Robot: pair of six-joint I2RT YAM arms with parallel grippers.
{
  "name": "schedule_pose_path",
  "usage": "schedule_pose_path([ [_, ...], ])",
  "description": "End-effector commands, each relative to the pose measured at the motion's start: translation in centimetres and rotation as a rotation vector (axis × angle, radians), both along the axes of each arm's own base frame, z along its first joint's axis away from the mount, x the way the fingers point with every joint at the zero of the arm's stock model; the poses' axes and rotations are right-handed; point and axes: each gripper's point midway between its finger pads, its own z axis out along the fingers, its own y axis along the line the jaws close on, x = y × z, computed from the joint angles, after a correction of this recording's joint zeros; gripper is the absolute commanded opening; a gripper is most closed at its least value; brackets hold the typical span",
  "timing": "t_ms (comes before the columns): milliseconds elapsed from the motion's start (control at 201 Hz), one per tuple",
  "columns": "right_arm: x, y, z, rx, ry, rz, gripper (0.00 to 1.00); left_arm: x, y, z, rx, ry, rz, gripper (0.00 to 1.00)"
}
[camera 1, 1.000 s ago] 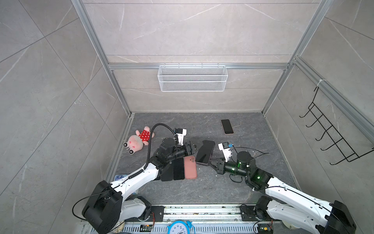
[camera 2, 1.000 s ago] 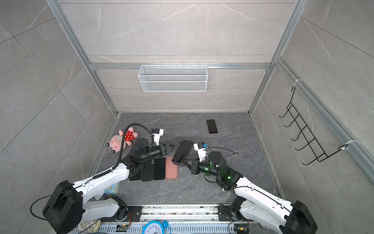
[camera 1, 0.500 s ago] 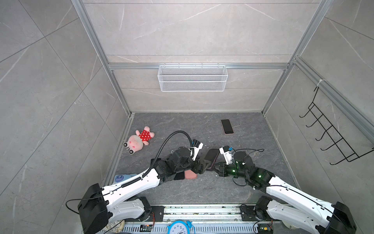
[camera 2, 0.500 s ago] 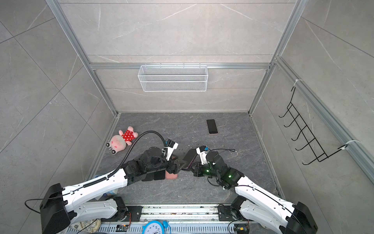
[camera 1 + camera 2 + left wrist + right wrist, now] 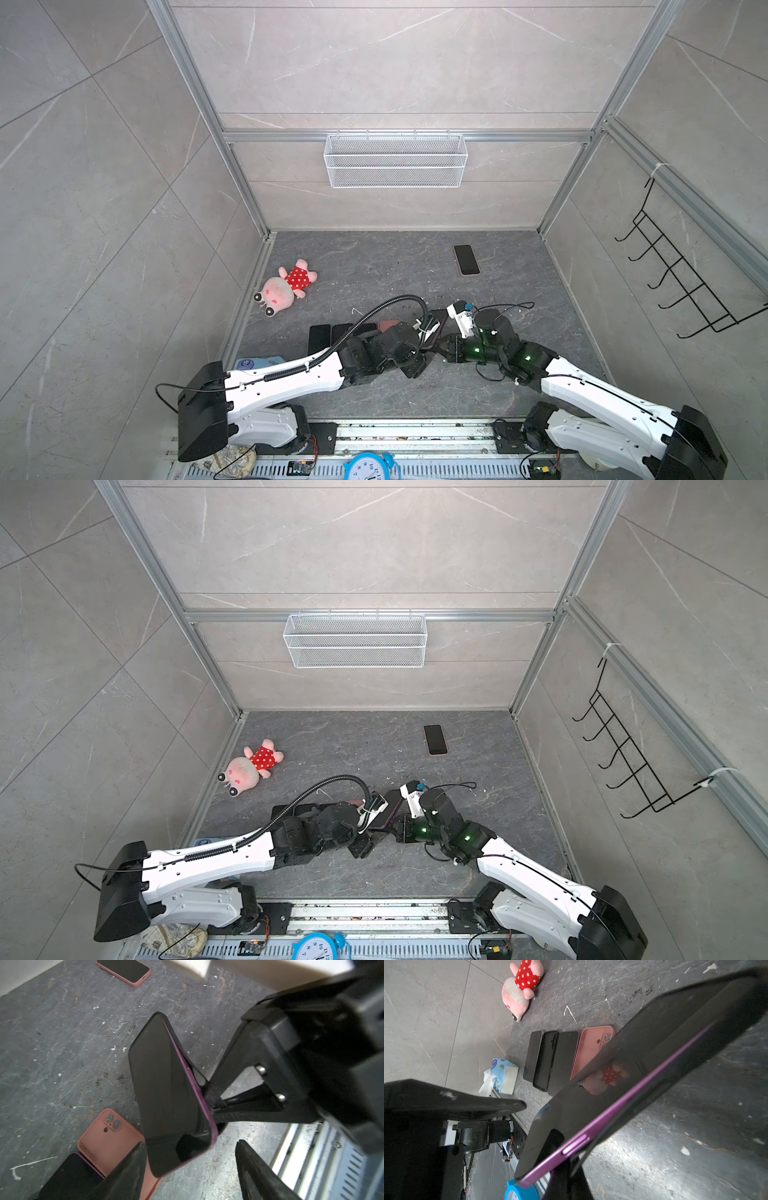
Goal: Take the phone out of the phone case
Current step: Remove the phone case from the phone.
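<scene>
The phone (image 5: 166, 1095), purple-edged with a dark screen, is held tilted off the surface (image 5: 374, 266), over the middle of its front edge, between the two arms. The black case (image 5: 197, 1074) wraps the phone's far end. Along one long side the case lip stands off from the purple edge, leaving a narrow gap. The right gripper (image 5: 209, 1101) has its jaws together on that loose lip and carries case and phone. The left gripper (image 5: 189, 1142) has its jaws apart, straddling the phone's near end. One finger (image 5: 133, 1163) is right at the phone's corner, and I cannot tell whether it touches. The other finger (image 5: 255, 1163) stands apart from the purple edge. Beside the phone, toward the front left corner, an empty pink case (image 5: 591, 1049) lies open side up. It touches a row (image 5: 550, 1059) of two dark phones and an empty black case, laid side by side. Tissues (image 5: 503, 1076) sit at the front left corner. A plush (image 5: 286, 286) lies near the left edge. A far phone (image 5: 466, 259) in a pink case lies screen up toward the back right corner.
</scene>
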Motion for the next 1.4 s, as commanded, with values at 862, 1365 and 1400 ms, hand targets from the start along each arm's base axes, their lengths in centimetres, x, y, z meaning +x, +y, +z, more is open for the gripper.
schedule_pose_path([
  [862, -0.9, -0.2, -0.1, 0.044, 0.013, 0.01, 0.0, 0.0, -2.5, 4.0, -0.048, -0.238, 0.015, 0.04],
  [1365, 1.3, -6.9, -8.4, -0.075, 0.212, -0.223, 0.0, 0.0, 1.6, 5.1, 0.162, -0.36, 0.134, 0.02],
  [1400, 1.4, -7.0, -8.3, -0.081, 0.211, -0.223, 0.0, 0.0, 1.6, 4.8, 0.182, -0.354, 0.14, 0.02],
])
